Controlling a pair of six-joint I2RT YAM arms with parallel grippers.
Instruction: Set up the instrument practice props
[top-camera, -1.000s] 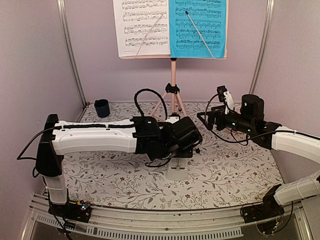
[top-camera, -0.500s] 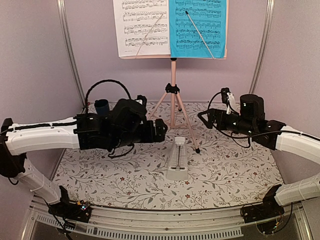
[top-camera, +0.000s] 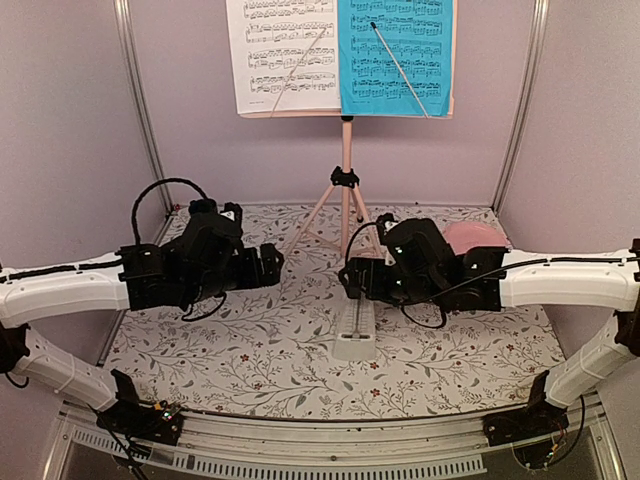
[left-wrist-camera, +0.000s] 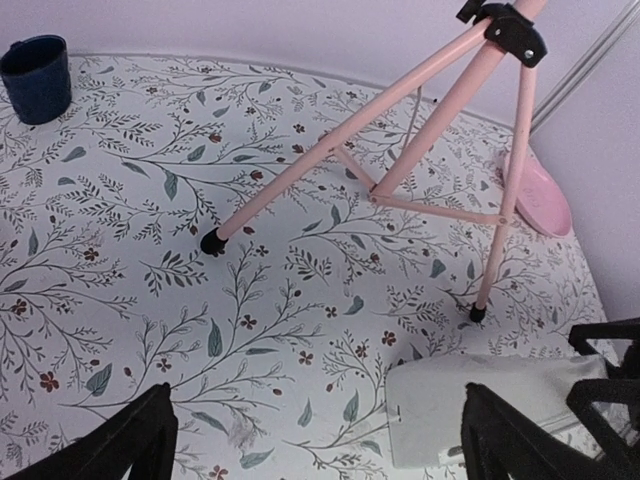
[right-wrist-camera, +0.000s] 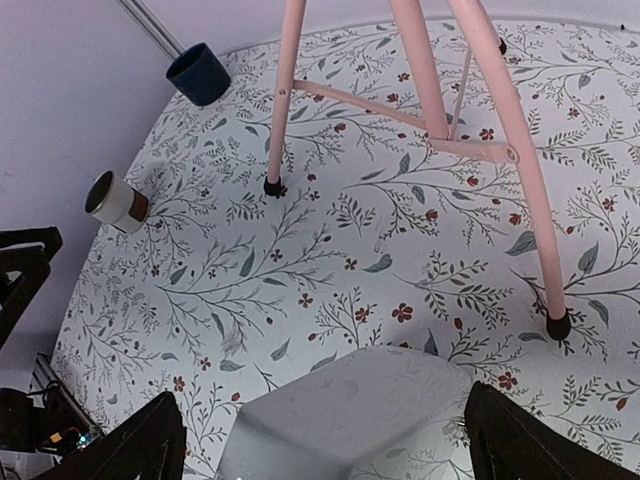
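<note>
music stand (top-camera: 347, 150): pink | one sheet (top-camera: 280, 55): white with black notes | other sheet (top-camera: 395, 55): bright blue with black notes | metronome (top-camera: 355, 338): white | cup (left-wrist-camera: 36, 78): dark blue | plate (left-wrist-camera: 541, 192): pink | table cover (top-camera: 250, 350): white with green leaves, small red flowers

Both arms are reaching in from the sides, grippers facing each other with jaws apart.

The left arm (top-camera: 60, 285) is holding its white forearm roughly level and pointing the left gripper (top-camera: 272, 262) toward the middle. The right arm (top-camera: 560, 280) is mirroring it, aiming the right gripper (top-camera: 350, 280) leftward. The two grippers are sitting near each other without touching. In each wrist view the black fingers (left-wrist-camera: 130, 445) (right-wrist-camera: 135, 450) are standing spread wide at the lower corners.
</note>
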